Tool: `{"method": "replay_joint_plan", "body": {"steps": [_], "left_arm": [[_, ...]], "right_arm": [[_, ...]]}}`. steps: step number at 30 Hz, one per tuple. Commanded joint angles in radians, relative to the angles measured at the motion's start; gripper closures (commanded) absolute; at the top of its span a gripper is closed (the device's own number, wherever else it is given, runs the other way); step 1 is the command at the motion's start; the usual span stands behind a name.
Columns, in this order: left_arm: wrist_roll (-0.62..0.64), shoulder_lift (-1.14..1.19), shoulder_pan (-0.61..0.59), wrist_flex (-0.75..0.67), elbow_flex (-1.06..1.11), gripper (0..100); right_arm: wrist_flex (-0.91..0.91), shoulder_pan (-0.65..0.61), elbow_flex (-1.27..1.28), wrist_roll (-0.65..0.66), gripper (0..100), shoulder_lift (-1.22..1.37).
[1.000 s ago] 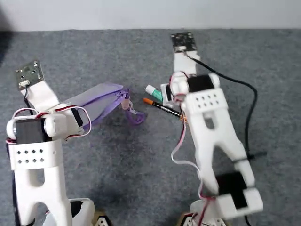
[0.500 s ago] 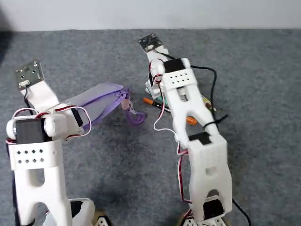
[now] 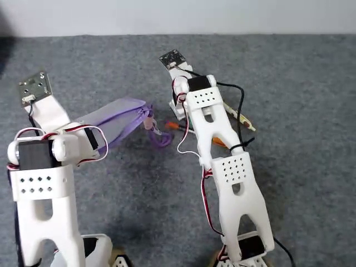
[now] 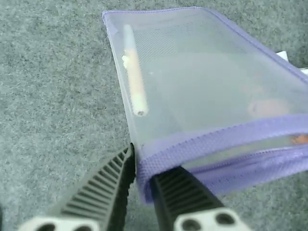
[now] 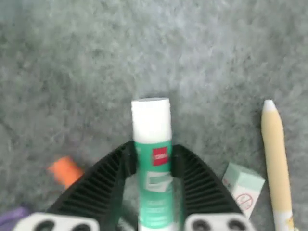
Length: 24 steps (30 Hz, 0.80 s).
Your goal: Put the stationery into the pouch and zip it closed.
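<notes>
At the left of the grey counter [image 3: 300, 83], the left claw [image 4: 141, 166] is pressed together on the purple hem of the pouch [image 4: 207, 86], pinching the fabric at one corner of its mouth. This looks meant to anchor the pouch and hold its opening up, facing right toward the loose items, so that things can be slid in. The pouch lies slanted on the counter from near-left to far-right, and a pale stick [image 4: 134, 77] is already inside, along its left edge.

To the right of the pouch mouth, an orange-capped marker [image 5: 65, 169] lies on the counter. Just beside it is the right claw [image 5: 153, 149], narrowly spread, with a jaw against each side of the green body of the glue stick [image 5: 151, 120]. The white cap sticks out past the tips. The grip sits high on the body, probably so the cap end can lead into the pouch. Whether the glue stick is off the counter I cannot tell.

Further right lie a small mint eraser box [image 5: 244, 185] and a cream pencil [image 5: 273, 144], not yet packed.
</notes>
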Motion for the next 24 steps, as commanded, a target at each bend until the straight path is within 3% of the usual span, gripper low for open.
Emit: {"method": "replay_joint_plan", "body": {"steps": [1,10,13,18,24], "left_arm": [[0.009,0.0,-0.003,0.003,0.002,99],[0.009,0.0,-0.003,0.003,0.002,99],[0.009,0.002,-0.002,0.003,0.002,99],[0.009,0.0,0.002,0.003,0.002,99],[0.009,0.0,0.002,0.003,0.002,99]], "right_arm": [[0.084,-0.025,-0.08,0.025,97.4,-0.004],[0.375,-0.028,-0.419,0.02,99.1,-0.007],[0.383,-0.031,-0.505,0.025,99.1,-0.025],[0.383,-0.064,-0.387,0.017,99.1,-0.177],[0.381,-0.099,-0.048,-0.029,99.1,-0.527]]}}
